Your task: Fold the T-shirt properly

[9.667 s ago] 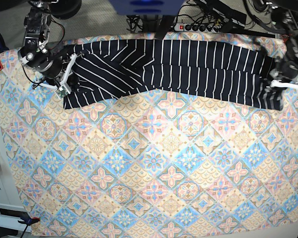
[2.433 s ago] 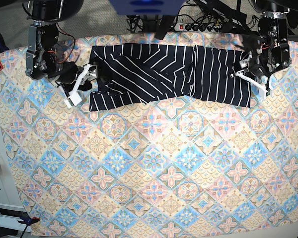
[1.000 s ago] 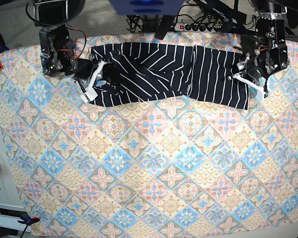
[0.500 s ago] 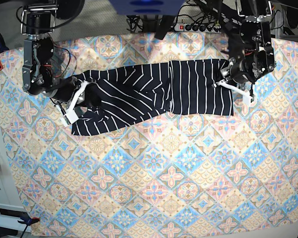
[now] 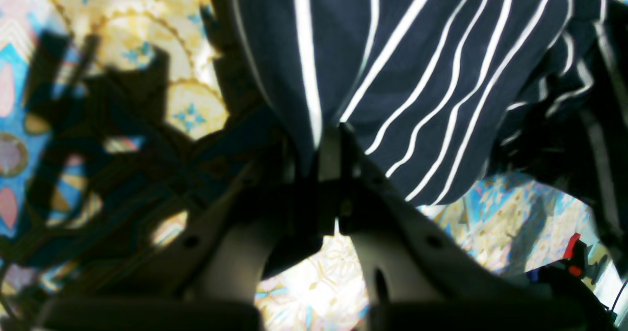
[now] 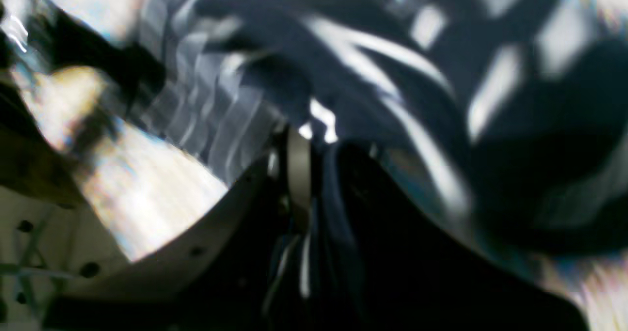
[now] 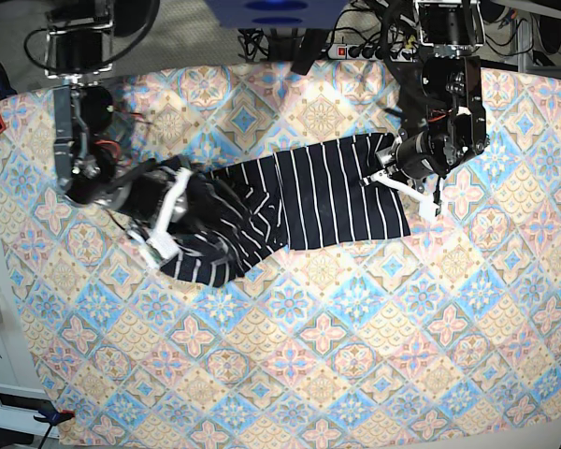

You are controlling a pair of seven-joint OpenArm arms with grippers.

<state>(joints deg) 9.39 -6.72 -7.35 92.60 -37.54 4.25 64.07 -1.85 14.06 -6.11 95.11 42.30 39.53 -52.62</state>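
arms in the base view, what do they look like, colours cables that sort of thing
Both arms are black with exposed joints and loose wiring. The right end effector and the left end effector each have black fingers. The wrist views show dark fingers.

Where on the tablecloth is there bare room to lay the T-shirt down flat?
The near half of the tablecloth, below the T-shirt, is bare across its width. A narrower bare strip lies behind the shirt. The middle band is crowded: left gripper and right gripper each grip cloth.
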